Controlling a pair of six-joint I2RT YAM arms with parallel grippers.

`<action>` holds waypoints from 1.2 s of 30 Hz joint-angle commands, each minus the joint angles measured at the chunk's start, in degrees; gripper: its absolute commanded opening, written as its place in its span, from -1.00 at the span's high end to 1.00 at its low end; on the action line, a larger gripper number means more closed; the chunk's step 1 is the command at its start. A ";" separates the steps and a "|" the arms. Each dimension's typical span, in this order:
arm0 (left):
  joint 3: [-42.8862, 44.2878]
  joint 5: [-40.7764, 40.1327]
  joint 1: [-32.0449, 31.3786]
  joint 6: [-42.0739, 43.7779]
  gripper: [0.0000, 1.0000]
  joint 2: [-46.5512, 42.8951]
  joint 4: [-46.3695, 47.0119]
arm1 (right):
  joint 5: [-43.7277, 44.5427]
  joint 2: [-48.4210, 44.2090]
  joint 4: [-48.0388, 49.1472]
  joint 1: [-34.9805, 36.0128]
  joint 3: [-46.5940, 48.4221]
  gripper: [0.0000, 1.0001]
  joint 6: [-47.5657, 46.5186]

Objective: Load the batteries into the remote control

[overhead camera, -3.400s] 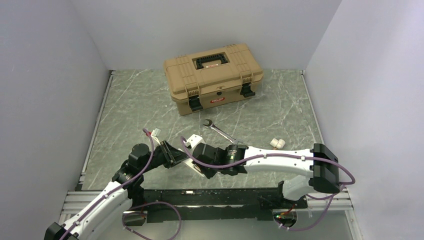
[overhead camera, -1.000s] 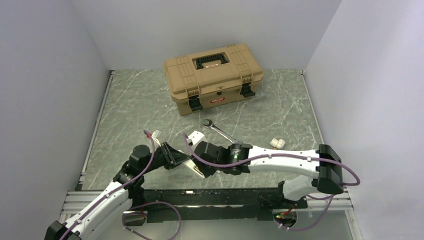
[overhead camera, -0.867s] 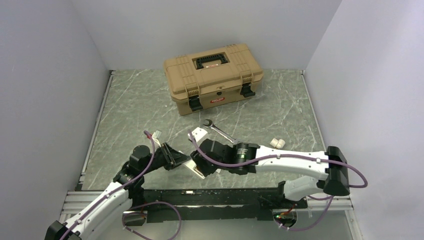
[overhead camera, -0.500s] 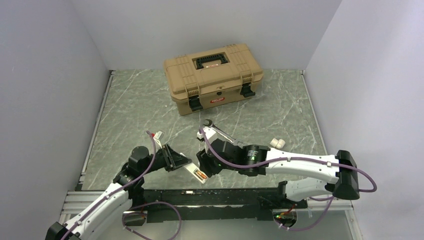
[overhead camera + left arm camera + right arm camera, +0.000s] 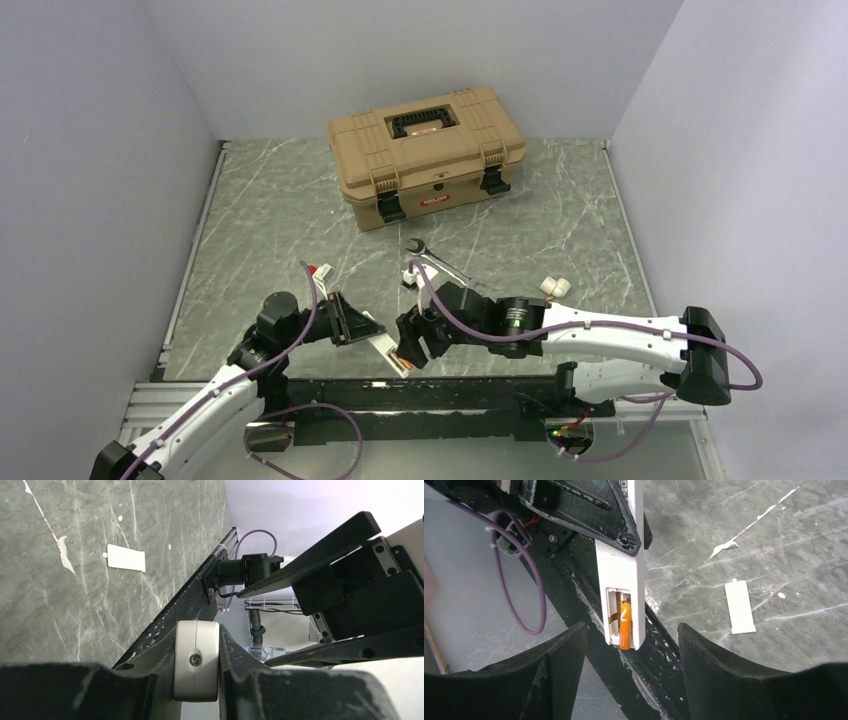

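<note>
White remote control [image 5: 618,572], orange battery [image 5: 624,622] in its recess [image 5: 616,611], sits clamped in the left tool [image 5: 358,325]; the right tool [image 5: 408,338] stands wide near its end.

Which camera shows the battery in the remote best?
The right wrist view: the orange battery sits in the remote control, compartment open. The top view shows only an orange speck; the left wrist view shows just the remote's end, no battery.

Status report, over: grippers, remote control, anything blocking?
Left gripper shut on remote control. Right gripper open, facing its compartment. One orange battery inside. Cover lies apart on table, nothing blocking.
</note>
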 commanded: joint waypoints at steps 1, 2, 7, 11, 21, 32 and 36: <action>0.34 2.38 0.07 1.47 1.00 -0.28 2.96 | -3.57 -2.31 6.06 -1.65 -2.16 -0.38 2.32; 0.42 2.38 0.07 1.63 1.00 -0.31 2.78 | -4.39 -2.34 6.69 -2.10 -2.75 -0.38 2.60; 0.86 2.68 0.16 2.25 1.00 -0.03 1.94 | -9.39 -1.15 10.26 -3.35 -4.41 -0.37 3.26; 0.78 2.83 0.08 2.17 1.00 -0.03 2.17 | -10.98 0.97 10.90 -3.35 -4.04 -0.37 3.07; 0.40 3.07 0.11 1.70 1.00 0.28 3.29 | -12.15 0.43 12.19 -3.87 -5.81 -0.33 3.47; 0.86 4.22 0.08 1.72 1.00 -1.00 2.95 | -17.25 -1.69 16.24 -7.78 -10.21 -0.32 4.36; 0.48 4.22 0.11 1.44 1.00 -0.85 3.42 | -19.33 -1.82 17.90 -8.69 -11.14 -0.29 4.83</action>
